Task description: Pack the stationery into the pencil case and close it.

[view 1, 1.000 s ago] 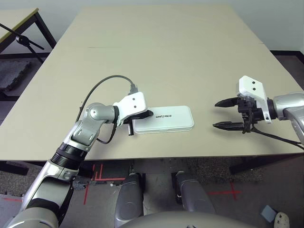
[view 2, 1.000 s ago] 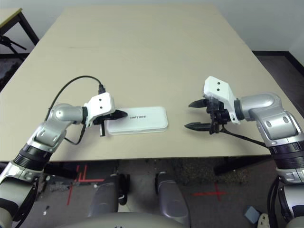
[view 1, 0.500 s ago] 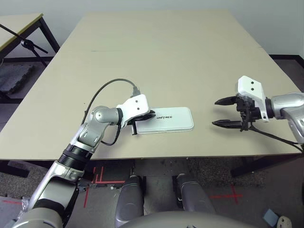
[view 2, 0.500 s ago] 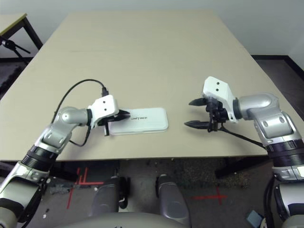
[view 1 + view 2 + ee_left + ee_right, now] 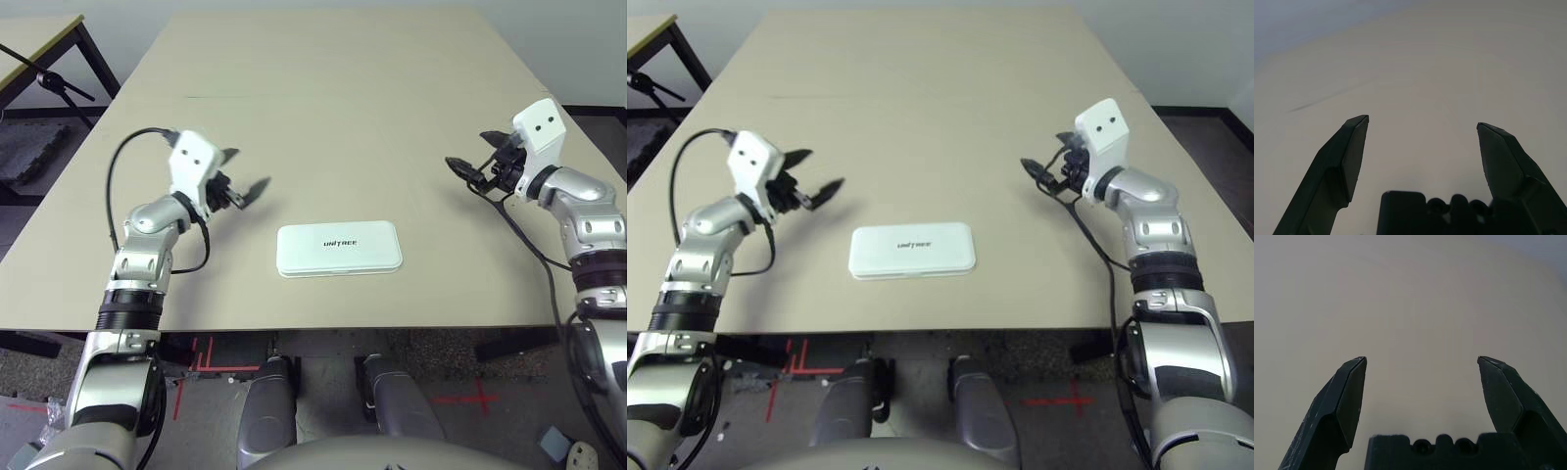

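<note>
The white pencil case (image 5: 339,249) lies flat near the table's front edge with its lid down and the dark lettering facing up. No stationery is in view. My left gripper (image 5: 249,168) hovers open above the table, to the left of the case and a little farther back, clear of it. My right gripper (image 5: 468,152) is raised at the right side of the table, well away from the case, and it is open too. Both wrist views show spread black fingers (image 5: 1352,147) (image 5: 1352,387) with nothing between them, over bare tabletop.
The tan table (image 5: 333,108) stretches wide behind the case. A second table with a black stand (image 5: 39,69) is off to the far left. Red tape marks (image 5: 196,362) lie on the floor below the front edge.
My left gripper opened, left the case's left end and rose back and to the left. My right arm lifted and drew back toward the right, still open. The case stayed put.
</note>
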Robot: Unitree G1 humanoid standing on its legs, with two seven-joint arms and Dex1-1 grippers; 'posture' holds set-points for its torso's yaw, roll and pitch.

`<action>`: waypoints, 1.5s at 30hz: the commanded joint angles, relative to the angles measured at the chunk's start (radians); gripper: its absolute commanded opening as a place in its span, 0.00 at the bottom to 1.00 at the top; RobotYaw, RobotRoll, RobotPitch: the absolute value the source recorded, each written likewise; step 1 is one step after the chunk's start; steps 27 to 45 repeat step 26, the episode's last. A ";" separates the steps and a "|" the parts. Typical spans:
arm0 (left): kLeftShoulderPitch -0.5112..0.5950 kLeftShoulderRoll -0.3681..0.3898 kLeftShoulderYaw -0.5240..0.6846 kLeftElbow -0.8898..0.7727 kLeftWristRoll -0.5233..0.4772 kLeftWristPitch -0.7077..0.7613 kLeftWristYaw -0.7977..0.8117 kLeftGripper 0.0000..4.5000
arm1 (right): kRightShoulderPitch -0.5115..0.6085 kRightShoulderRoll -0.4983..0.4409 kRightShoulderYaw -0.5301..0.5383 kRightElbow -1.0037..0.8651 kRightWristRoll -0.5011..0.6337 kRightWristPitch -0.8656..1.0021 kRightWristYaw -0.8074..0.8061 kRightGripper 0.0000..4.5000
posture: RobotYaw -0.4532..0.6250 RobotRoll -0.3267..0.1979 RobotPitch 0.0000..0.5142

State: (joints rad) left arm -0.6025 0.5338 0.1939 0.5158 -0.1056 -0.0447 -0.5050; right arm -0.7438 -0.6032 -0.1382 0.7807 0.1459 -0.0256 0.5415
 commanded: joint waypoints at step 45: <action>-0.143 -0.009 0.185 0.365 -0.076 -0.178 0.298 0.99 | -0.049 0.091 -0.215 0.262 0.056 -0.151 -0.432 1.00 | 0.35 0.62 0.23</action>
